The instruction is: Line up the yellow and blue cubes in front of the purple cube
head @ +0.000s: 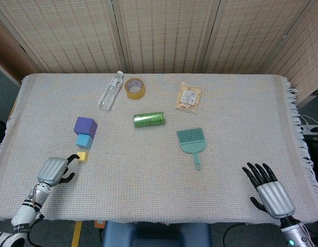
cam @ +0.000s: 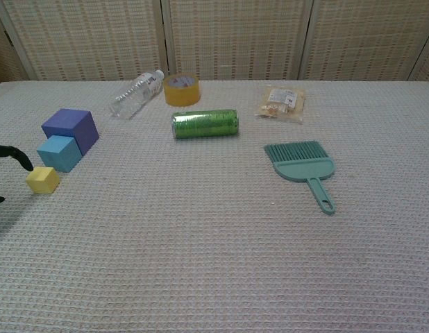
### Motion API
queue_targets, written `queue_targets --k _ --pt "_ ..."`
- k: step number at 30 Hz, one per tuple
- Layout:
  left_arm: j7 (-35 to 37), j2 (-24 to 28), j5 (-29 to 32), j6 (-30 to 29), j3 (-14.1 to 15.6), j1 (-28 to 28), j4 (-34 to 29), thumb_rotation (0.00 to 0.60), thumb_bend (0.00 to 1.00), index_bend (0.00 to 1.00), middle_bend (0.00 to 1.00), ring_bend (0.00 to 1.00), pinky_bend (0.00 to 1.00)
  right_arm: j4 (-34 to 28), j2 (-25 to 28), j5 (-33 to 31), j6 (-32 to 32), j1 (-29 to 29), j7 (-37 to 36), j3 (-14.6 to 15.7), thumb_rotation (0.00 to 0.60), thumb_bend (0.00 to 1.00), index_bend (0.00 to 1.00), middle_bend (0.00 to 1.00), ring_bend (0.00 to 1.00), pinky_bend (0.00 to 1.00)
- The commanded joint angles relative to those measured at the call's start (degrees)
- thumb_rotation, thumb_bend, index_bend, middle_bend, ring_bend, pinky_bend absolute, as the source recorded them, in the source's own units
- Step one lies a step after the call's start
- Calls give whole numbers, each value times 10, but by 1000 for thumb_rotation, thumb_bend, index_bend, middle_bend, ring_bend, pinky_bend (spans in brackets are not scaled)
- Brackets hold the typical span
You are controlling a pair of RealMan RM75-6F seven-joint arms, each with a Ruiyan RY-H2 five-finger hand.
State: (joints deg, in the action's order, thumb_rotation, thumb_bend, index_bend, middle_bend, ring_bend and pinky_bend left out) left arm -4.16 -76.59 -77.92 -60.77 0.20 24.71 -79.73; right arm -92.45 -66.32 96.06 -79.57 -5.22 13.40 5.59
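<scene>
Woven cloth-covered table (head: pixel 148 170), slatted screens (head: pixel 164 36) behind, purple cube (head: pixel 85 125), blue cube (head: pixel 84 140), yellow cube (head: pixel 82 156) in line near left edge, left hand (head: pixel 55 170) released beside yellow cube, right hand (head: pixel 269 191) splayed, holding nothing, near corner.

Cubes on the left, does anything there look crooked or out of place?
Slightly. The yellow cube sits a bit left of the line through the purple cube and blue cube, apart from the blue one. Nothing looks spilled or damaged.
</scene>
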Motion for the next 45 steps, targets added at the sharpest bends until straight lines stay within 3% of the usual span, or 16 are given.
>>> queue_targets --k 1,15,45 --pt "-11 -5 -14 -14 11 -10 -8 600 383 289 1000 1000 1000 0 1 1 -1 0 -1 0 600 26 0 0 0 0" --pt "-34 -35 3 20 7 -2 23 600 385 265 1000 1000 1000 0 7 7 -10 4 -12 1 600 26 0 0 0 0" --pt "-24 -50 25 62 -7 15 56 600 385 193 1000 1000 1000 0 4 -1 -4 4 -7 -5 600 26 0 0 0 0"
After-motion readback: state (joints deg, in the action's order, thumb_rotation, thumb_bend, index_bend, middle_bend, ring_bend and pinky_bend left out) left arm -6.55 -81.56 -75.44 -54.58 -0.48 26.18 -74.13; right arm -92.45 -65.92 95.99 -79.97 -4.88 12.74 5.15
